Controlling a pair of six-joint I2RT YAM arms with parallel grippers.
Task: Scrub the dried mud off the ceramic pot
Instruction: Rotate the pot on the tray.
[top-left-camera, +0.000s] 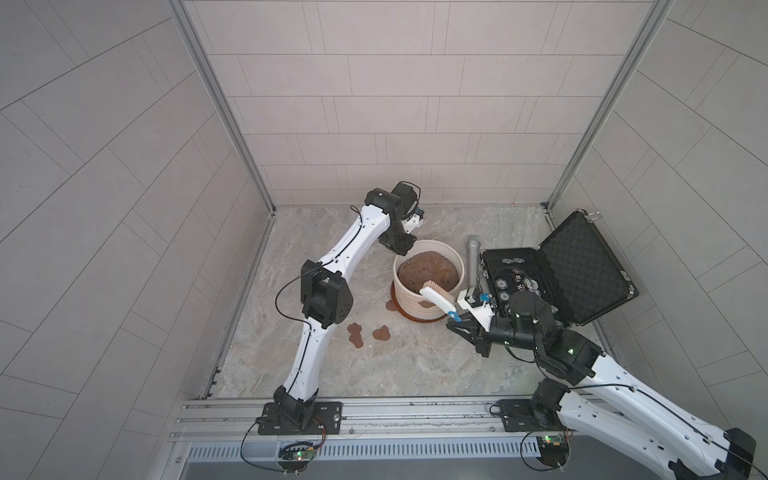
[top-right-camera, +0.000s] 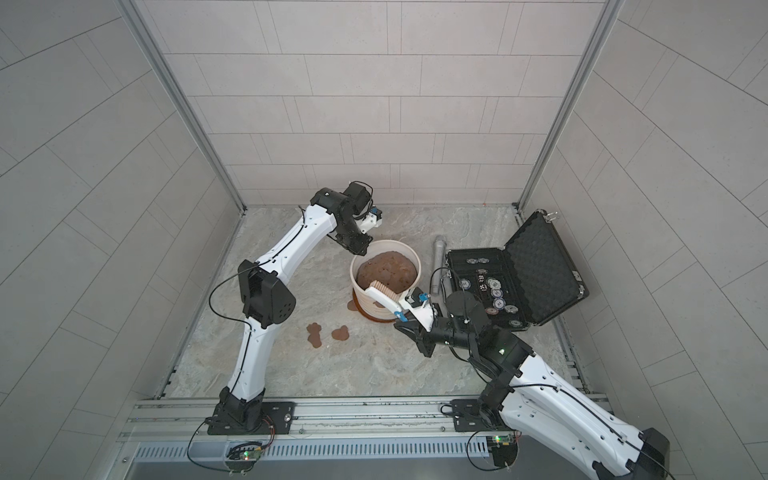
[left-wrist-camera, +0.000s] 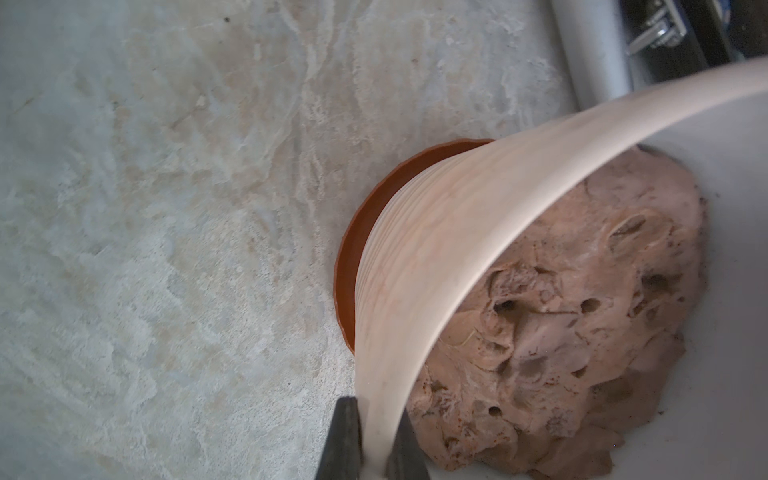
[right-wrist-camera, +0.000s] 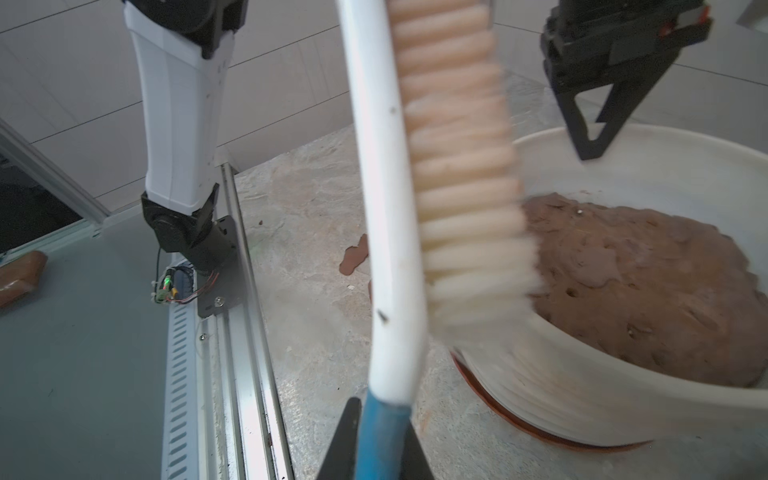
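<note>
a: where's the ceramic pot?
b: mid-table, on its saucer. the left gripper is pinched on the far rim, one jaw inside and one outside, steadying it. the right gripper is clenched on the blue end of the brush, with the bristles at the near rim.
a: so this is the scrubbing step?
b: i'd say so (the bristles look blurred in the right wrist view). dried mud sits lower on the near wall, so next the bristles must drop onto it and press.
a: anything in the way?
b: the open case lies just right, and the right wrist hangs over its near edge. a grey cylinder lies between the case and the pot. a soil mound fills the pot.
</note>
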